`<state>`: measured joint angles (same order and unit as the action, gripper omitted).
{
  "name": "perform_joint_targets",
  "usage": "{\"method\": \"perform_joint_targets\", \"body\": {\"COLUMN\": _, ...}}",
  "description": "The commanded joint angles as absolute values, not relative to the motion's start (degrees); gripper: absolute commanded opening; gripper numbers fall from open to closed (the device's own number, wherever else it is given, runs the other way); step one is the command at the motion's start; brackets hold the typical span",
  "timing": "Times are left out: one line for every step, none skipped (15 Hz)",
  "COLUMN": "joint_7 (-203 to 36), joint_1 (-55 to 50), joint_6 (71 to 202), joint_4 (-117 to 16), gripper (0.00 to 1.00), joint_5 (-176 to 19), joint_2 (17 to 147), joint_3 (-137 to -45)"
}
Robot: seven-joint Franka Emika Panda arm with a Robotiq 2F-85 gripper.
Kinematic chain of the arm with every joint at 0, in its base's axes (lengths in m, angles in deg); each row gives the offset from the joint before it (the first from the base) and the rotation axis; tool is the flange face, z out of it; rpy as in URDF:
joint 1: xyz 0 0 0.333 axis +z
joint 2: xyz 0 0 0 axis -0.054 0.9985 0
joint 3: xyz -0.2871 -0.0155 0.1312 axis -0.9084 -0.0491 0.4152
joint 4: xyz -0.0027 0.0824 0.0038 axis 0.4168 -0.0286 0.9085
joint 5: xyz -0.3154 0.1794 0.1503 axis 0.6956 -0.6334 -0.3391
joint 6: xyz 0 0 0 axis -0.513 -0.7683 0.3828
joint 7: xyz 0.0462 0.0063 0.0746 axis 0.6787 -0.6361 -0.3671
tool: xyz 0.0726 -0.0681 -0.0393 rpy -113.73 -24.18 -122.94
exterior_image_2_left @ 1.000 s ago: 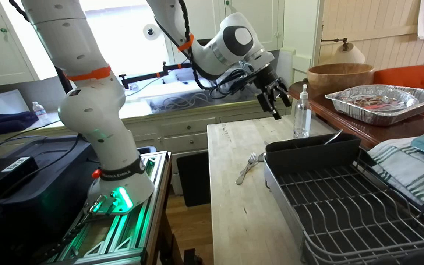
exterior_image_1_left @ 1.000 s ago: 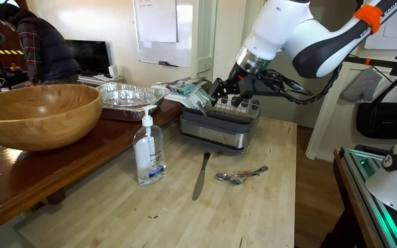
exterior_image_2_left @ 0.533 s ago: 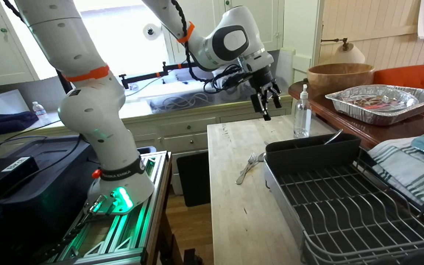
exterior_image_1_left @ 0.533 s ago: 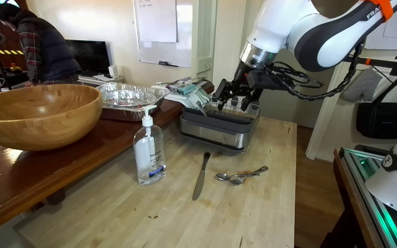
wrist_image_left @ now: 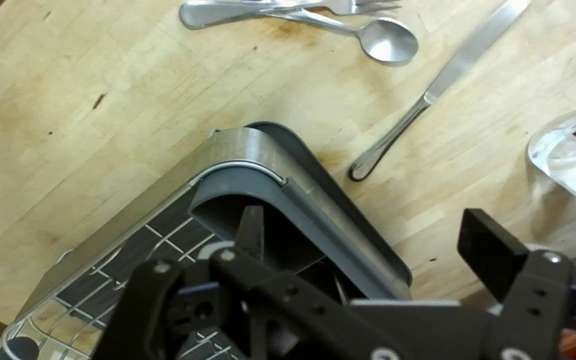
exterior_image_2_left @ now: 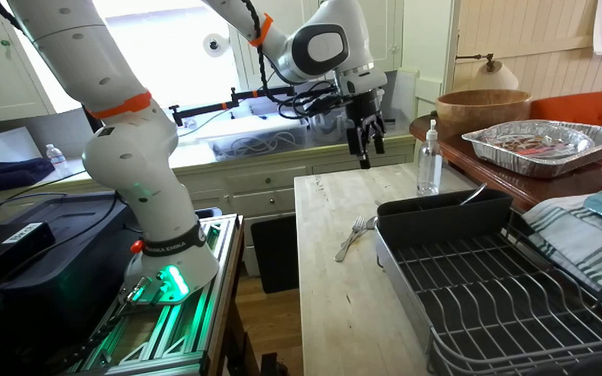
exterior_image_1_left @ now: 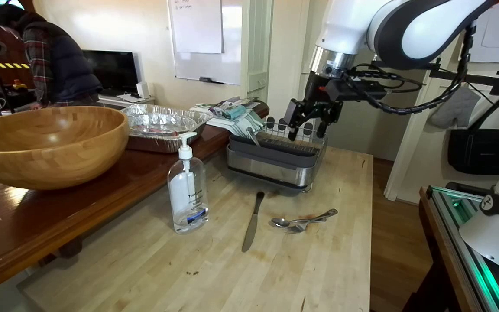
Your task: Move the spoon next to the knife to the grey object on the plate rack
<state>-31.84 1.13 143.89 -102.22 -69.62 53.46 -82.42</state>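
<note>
Silver on pale wood, the spoon (wrist_image_left: 388, 41) lies on the tabletop (exterior_image_1_left: 310, 268), its handle crossed with that of a fork (wrist_image_left: 343, 5); in the wrist view the fork's handle passes over the spoon's. Near the spoon's bowl but apart from it, a table knife (wrist_image_left: 430, 97) rests at a slant, handle end toward the dish rack (exterior_image_1_left: 262, 167).

The black Robotiq gripper (exterior_image_1_left: 306, 134) is released: it hangs in the air, fingers pointing down and spread well apart. In the wrist view one fingertip (wrist_image_left: 250, 225) shows against the dark interior of the grey cutlery holder (wrist_image_left: 248, 182), while the opposite one shows against the tabletop. That holder sits along one end of the rack, whose brushed-metal walls enclose a wire grid over a dark base. A slim metal utensil (exterior_image_2_left: 473, 194) leans out of the holder, tilted; its kind cannot be told from the part that shows.

Across the knife from the spoon, a clear pump bottle (exterior_image_1_left: 189, 199) stands upright with some liquid at the bottom. Beyond it, a reddish-brown table (exterior_image_1_left: 119, 186) carries a large wooden bowl (exterior_image_1_left: 50, 147) and foil trays (exterior_image_1_left: 163, 123). Just beside the rack lies a striped dish towel (exterior_image_2_left: 583, 245). In the background of an exterior view, a person (exterior_image_1_left: 59, 65) in a plaid shirt and dark padded vest stands bent forward.
</note>
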Motion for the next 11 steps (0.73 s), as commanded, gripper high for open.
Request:
{"method": "perform_joint_targets", "body": {"joint_7": -36.93, "joint_1": 0.29, "joint_6": 138.57, "joint_4": -102.70, "gripper": 1.00, "joint_5": -71.22, "joint_2": 51.30, "joint_3": -81.21}}
{"method": "perform_joint_targets", "body": {"joint_7": -36.95, "joint_1": 0.05, "joint_6": 137.81, "joint_4": -102.65, "gripper": 1.00, "joint_5": -70.59, "joint_2": 51.11, "joint_3": -80.91}}
{"method": "perform_joint_targets", "body": {"joint_7": -36.17, "joint_1": -0.29, "joint_6": 137.62, "joint_4": -102.64, "gripper": 1.00, "joint_5": -69.94, "joint_2": 50.99, "joint_3": -80.55}}
{"method": "perform_joint_targets", "body": {"joint_7": -35.50, "joint_1": -0.51, "joint_6": 139.53, "joint_4": -102.19, "gripper": 1.00, "joint_5": -70.22, "joint_2": 52.21, "joint_3": -80.43}}
{"method": "perform_joint_targets", "body": {"joint_7": -35.59, "joint_1": -0.65, "joint_6": 139.19, "joint_4": -102.19, "gripper": 1.00, "joint_5": -70.19, "joint_2": 52.05, "joint_3": -80.22}}
{"method": "perform_joint_targets", "body": {"joint_7": -35.65, "joint_1": -0.73, "joint_6": 139.08, "joint_4": -102.19, "gripper": 1.00, "joint_5": -70.17, "joint_2": 51.98, "joint_3": -80.11}}
{"method": "perform_joint_targets", "body": {"joint_7": -35.67, "joint_1": -0.78, "joint_6": 139.06, "joint_4": -102.19, "gripper": 1.00, "joint_5": -70.16, "joint_2": 51.97, "joint_3": -80.05}}
{"method": "perform_joint_targets", "body": {"joint_7": -35.69, "joint_1": -0.80, "joint_6": 139.05, "joint_4": -102.19, "gripper": 1.00, "joint_5": -70.16, "joint_2": 51.97, "joint_3": -80.02}}
{"method": "perform_joint_targets", "body": {"joint_7": -35.70, "joint_1": -0.81, "joint_6": 139.05, "joint_4": -102.19, "gripper": 1.00, "joint_5": -70.15, "joint_2": 51.97, "joint_3": -80.01}}
{"method": "perform_joint_targets", "body": {"joint_7": -35.70, "joint_1": -0.81, "joint_6": 139.04, "joint_4": -102.19, "gripper": 1.00, "joint_5": -70.15, "joint_2": 51.97, "joint_3": -80.01}}
{"method": "perform_joint_targets", "body": {"joint_7": -35.70, "joint_1": -0.81, "joint_6": 139.04, "joint_4": -102.19, "gripper": 1.00, "joint_5": -70.15, "joint_2": 51.97, "joint_3": -80.00}}
